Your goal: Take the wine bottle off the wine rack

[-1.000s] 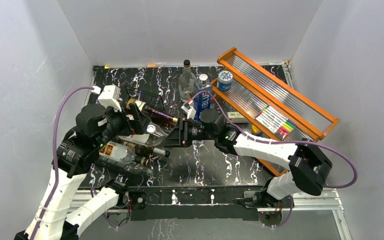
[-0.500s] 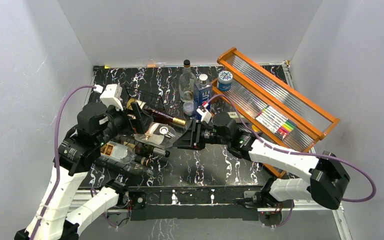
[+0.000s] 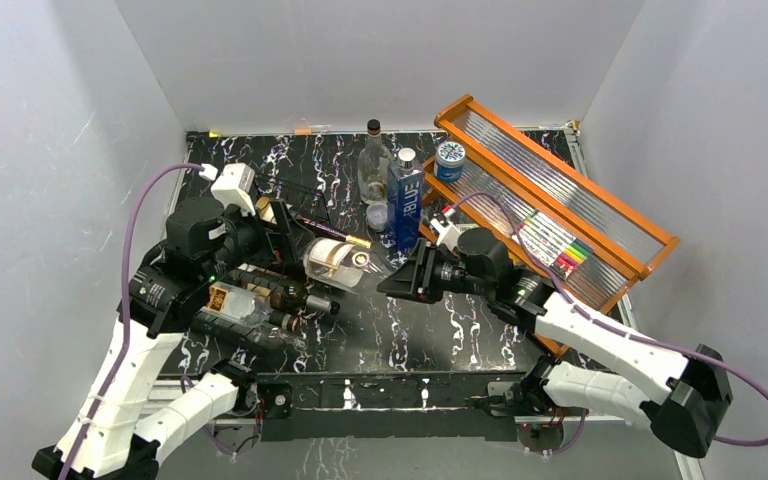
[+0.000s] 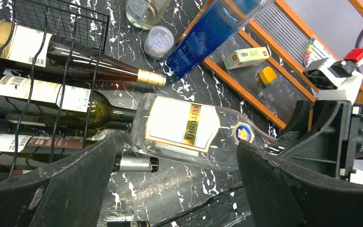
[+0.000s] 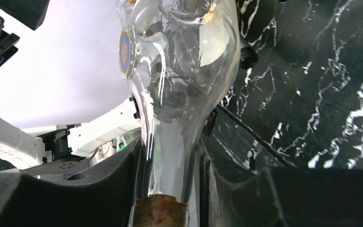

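Left claw (image 4: 175, 149) is hanging wide open above the right end of the wire rack (image 4: 56, 16), gripping nothing. Dark bottles (image 4: 61, 101) are lying in the rack on their sides, necks pointing right.

The clear bottle (image 3: 335, 262) is lying nearly level just right of the rack. Its base is sitting over the dark bottles' necks, and its body looks to be outside the wire frame. It's being carried.

Right claw (image 5: 170, 156) is clenching the clear bottle's neck just above the cork end, one finger on each side. It's reaching in from the right, near the blue bottle (image 3: 405, 205).

My read: the pull-out step is in hand and mostly done, with the bottle out of the wire but not yet set down.

The next move probably calls for drawing the bottle further right until its base clears those necks, then lowering it onto bare table (image 3: 400, 330) — grip kept tight, since the glass neck looks slippery. The blue bottle is standing close, so the swing needs watching.
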